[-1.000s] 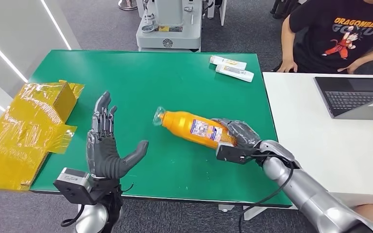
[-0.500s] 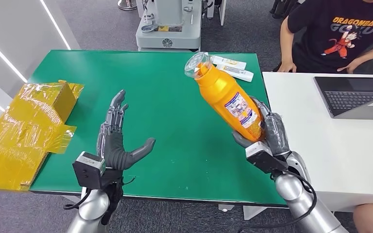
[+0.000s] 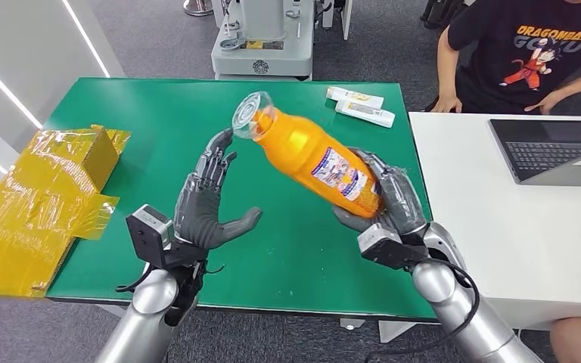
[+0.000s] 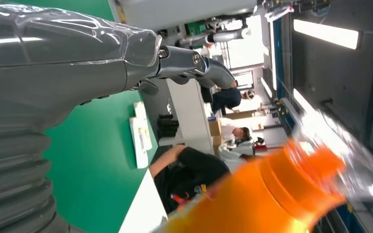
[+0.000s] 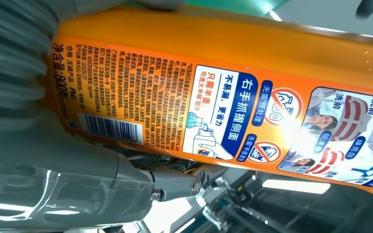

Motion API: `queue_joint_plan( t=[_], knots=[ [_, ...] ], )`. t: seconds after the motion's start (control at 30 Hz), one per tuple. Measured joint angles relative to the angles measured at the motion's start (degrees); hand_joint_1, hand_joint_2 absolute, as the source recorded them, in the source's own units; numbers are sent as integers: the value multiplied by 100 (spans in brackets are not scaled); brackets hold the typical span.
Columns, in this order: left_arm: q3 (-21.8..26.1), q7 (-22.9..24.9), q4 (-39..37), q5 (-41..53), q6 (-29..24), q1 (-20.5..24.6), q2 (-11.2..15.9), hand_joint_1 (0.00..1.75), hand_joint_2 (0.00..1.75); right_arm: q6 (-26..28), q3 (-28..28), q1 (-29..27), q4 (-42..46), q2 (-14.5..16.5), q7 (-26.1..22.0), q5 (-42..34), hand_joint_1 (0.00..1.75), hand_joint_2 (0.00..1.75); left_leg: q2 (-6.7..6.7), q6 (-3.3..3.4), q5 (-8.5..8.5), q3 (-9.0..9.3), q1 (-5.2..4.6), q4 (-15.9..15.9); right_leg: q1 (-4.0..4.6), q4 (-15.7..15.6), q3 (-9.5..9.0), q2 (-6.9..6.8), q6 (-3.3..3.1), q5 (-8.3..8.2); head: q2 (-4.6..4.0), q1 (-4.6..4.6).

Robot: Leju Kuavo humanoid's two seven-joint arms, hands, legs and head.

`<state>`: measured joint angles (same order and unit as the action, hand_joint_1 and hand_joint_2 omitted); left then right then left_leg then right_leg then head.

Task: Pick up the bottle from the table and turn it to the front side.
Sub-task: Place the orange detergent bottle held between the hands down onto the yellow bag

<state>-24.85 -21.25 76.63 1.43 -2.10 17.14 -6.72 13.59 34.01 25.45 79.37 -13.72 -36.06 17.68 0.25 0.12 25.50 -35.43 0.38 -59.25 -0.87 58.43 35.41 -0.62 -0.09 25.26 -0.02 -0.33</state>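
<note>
My right hand (image 3: 392, 206) grips the lower end of an orange bottle (image 3: 314, 163) and holds it in the air above the green table (image 3: 159, 113). The bottle tilts, its clear cap (image 3: 247, 121) pointing up and to the left. Its printed label with a barcode (image 5: 209, 121) faces the right wrist camera. My left hand (image 3: 206, 203) is raised with fingers spread, its fingertips (image 3: 219, 147) close beside the cap but holding nothing. In the left wrist view the bottle's neck and cap (image 4: 320, 170) appear just beyond my left hand (image 4: 53, 77).
A crumpled yellow wrapper and box (image 3: 45, 197) lie at the table's left edge. Two white tubes (image 3: 359, 106) lie at the far right corner. A person in a black shirt (image 3: 529, 53) sits behind a white desk (image 3: 499, 227) with a laptop (image 3: 556, 151).
My right hand lifted the bottle off the table, then swung its cap end leftward. My left hand moved right toward the cap.
</note>
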Motion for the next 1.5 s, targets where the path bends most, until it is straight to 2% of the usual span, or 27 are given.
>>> queue_joint_plan(
  t=[0.53, 1.03, 1.3, 1.37, 1.5],
  knots=[
    [-150, 19, -368, -209, 155, 303, -192, 0, 175, -499, 570, 748, -1100, 678, 163, 356, 175, 175, -2, 0, 0, -2, 0, 0, 0, 0, 1, -1, 0, 0, 0, -1],
    [-120, 67, -770, -271, 88, 317, -265, 0, 175, -659, 818, 933, -1457, 1196, 285, 433, 175, 175, -1, -1, 0, -3, 1, 1, 1, 1, 2, 0, 0, 1, 0, 0],
    [-100, 26, -928, -262, -31, 313, -270, 0, 175, -741, 871, 953, -1601, 1337, 301, 415, 175, 175, -2, -1, 0, -4, 1, 1, 1, 0, 2, 0, 0, 1, 0, 1],
    [-98, 8, -955, -261, -56, 308, -270, 6, 175, -762, 881, 953, -1635, 1353, 300, 393, 175, 175, -2, -1, 0, -4, 1, 1, 1, 0, 2, 0, 0, 1, 0, 1],
    [-97, -20, -992, -263, -132, 291, -269, 166, 175, -787, 888, 951, -1696, 1379, 294, 349, 175, 175, -2, -1, 0, -4, 1, 1, 1, 0, 2, 0, 0, 1, 0, 0]
  ],
)
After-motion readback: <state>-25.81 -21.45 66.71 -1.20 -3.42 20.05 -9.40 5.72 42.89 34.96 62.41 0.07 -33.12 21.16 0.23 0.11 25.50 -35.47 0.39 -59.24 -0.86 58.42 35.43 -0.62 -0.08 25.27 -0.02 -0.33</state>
